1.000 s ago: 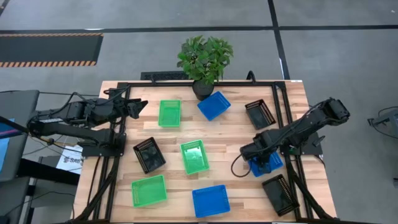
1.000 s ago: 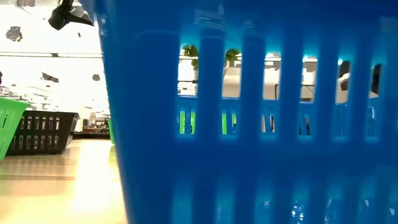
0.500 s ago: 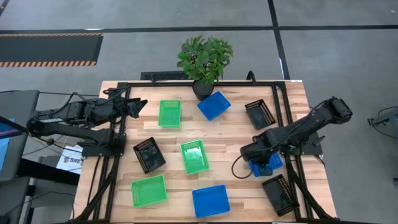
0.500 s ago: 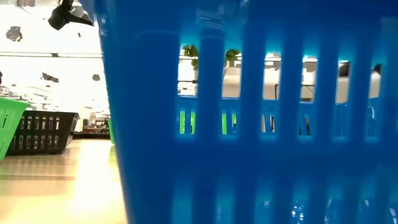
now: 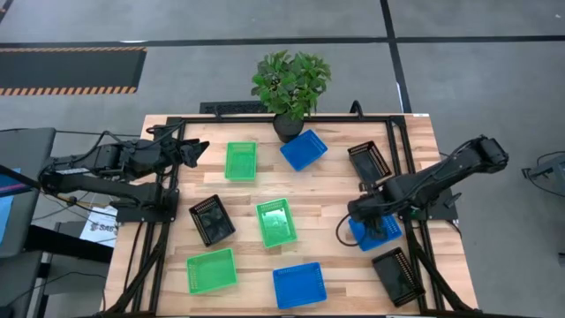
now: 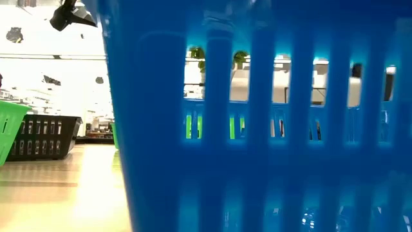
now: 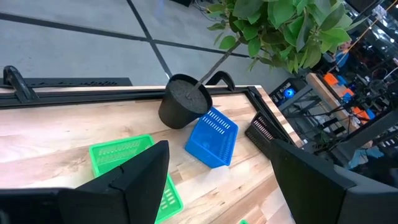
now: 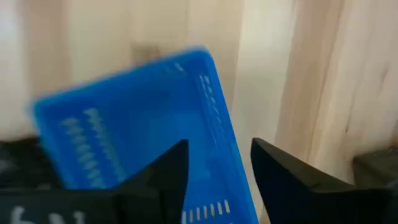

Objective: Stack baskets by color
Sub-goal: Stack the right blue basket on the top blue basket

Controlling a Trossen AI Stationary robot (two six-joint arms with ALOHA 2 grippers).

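Nine baskets lie spread over the wooden table (image 5: pixel 327 190). Three are green (image 5: pixel 240 160) (image 5: pixel 276 222) (image 5: pixel 212 270), three blue (image 5: pixel 304 149) (image 5: pixel 298 284) (image 5: pixel 375 233) and three black (image 5: pixel 212 219) (image 5: pixel 369 162) (image 5: pixel 399 276). My right gripper (image 5: pixel 369 221) points down over the right-hand blue basket (image 8: pixel 143 124) and is open. That basket's long rim (image 8: pixel 224 149) runs below the gap between the fingers; I cannot tell that they touch it. My left gripper (image 7: pixel 217 186) waits open, raised at the far left.
A leafy plant (image 5: pixel 291 84) in a dark pot (image 7: pixel 183 109) stands at the far edge beside a blue basket (image 7: pixel 212 137). Black frame rails (image 5: pixel 393 141) run along the table's sides. The near blue basket's wall (image 6: pixel 257 129) fills the low view.
My right arm has drawn back a little toward the table's right edge and its gripper has risen slightly. More of the blue basket beneath it shows now. The basket stays flat on the table.
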